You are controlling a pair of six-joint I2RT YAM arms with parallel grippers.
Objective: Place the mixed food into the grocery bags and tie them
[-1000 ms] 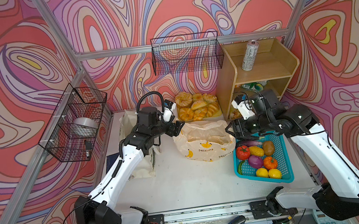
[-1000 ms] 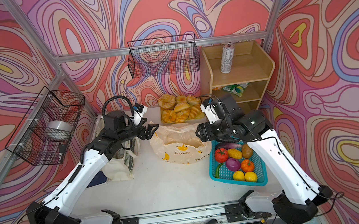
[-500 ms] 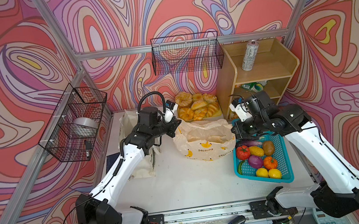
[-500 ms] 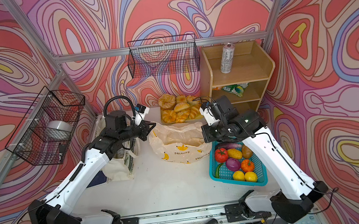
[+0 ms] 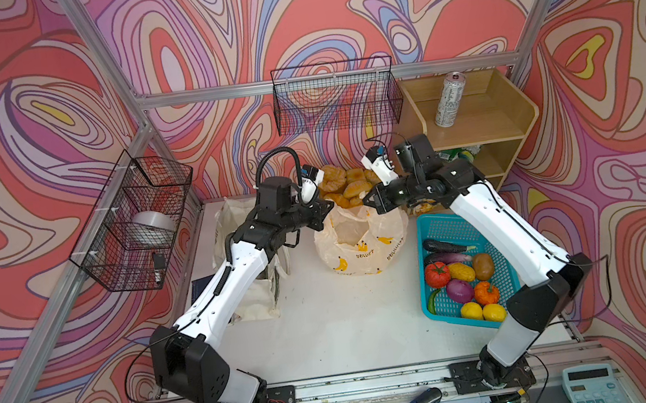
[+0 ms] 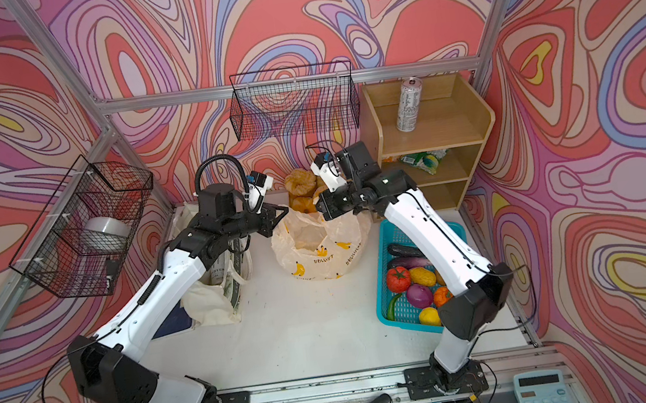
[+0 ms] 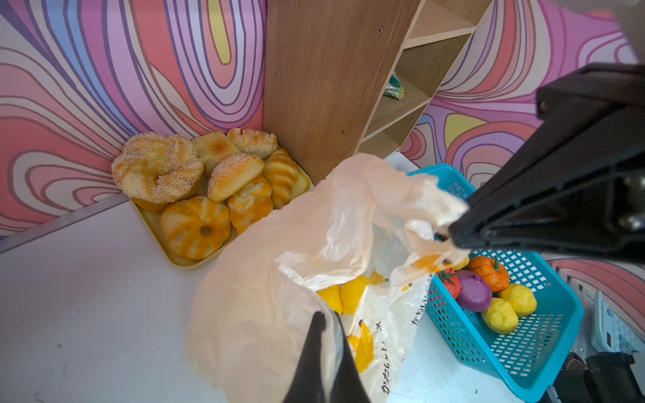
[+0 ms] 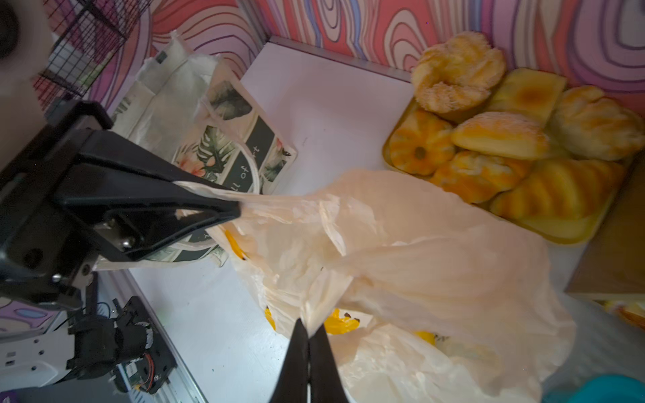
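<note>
At the bag's mouth, thin film is pinched from both sides. The left gripper (image 5: 329,206) is pressed shut on one edge of the bag (image 5: 360,244), and the right gripper (image 5: 368,201) is pressed shut on the opposite edge, as is shown plainly in both wrist views. The mouth is held up and stretched between them, while the bag's base is rested on the table between the tote (image 5: 256,300) and the basket (image 5: 448,230).

Tearing is judged the main risk: the film is caught over small patches only, and a hard pull apart could stretch or rip it. Slipping is also possible, since little material is held at each tip; were one side lost, the mouth would collapse. If the bag is raised unevenly, anything inside could be tipped out. Yellow patches are seen through the film, but contents cannot be told from prints. The tray of rolls (image 7: 176,261) just behind could be brushed by either wrist. Food is left outside: lemons (image 5: 472,311) in the basket, the can (image 5: 449,101) and packet (image 6: 421,161) on the shelf (image 5: 480,129), so tying now may be premature.
</note>
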